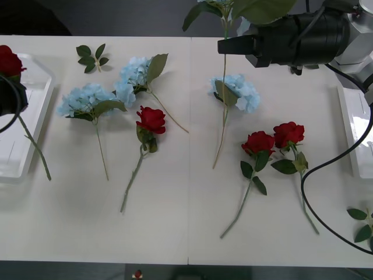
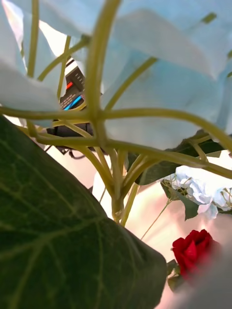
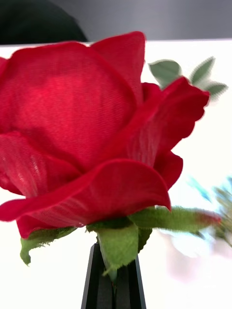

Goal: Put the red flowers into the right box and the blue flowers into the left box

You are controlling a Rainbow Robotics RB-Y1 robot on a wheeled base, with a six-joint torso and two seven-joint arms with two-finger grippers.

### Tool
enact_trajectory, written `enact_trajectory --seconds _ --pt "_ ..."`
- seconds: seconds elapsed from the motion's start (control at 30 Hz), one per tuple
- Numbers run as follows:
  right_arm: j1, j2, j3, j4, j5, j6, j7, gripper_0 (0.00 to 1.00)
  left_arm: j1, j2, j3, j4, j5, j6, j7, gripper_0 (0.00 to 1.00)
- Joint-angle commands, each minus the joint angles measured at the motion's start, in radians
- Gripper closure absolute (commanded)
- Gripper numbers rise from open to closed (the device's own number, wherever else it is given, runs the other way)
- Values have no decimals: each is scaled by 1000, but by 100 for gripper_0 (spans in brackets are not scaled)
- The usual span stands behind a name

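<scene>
My left gripper point(image 3: 113, 286) is shut on the stem of a red flower point(image 3: 87, 135), just under the bloom. In the front view this red flower point(image 1: 9, 61) hangs at the far left over the left box point(image 1: 29, 125), its stem trailing past the box's rim. My right gripper point(image 1: 226, 45) is shut on the stem of a blue flower point(image 2: 159, 63), raised above the table's far middle with the stem point(image 1: 223, 99) dangling. On the table lie three red flowers point(image 1: 151, 119) point(image 1: 258, 142) point(image 1: 289, 133) and three blue flowers point(image 1: 86, 98) point(image 1: 134, 73) point(image 1: 239, 93). The right box point(image 1: 354, 128) sits at the right edge.
A bloomless leaf sprig point(image 1: 92, 57) lies at the far left of the table, another sprig point(image 1: 364, 224) at the near right corner. A black cable point(image 1: 315, 175) loops down from the right arm over the table's right side.
</scene>
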Motion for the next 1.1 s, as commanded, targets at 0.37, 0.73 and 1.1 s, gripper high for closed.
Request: enact_trajectory --seconds 0.37,0.73,1.1 --pt "-15 -34 5 59 28 1 3 100 -107 0 42 96 383 -89 -171 100" --pt "-15 -154 59 106 238 -82 -25 100 -116 -29 -239 36 734 -391 -206 100" --pt "-15 -240 262 214 308 -312 -54 100 -124 -139 -361 37 1196 -524 -619 100"
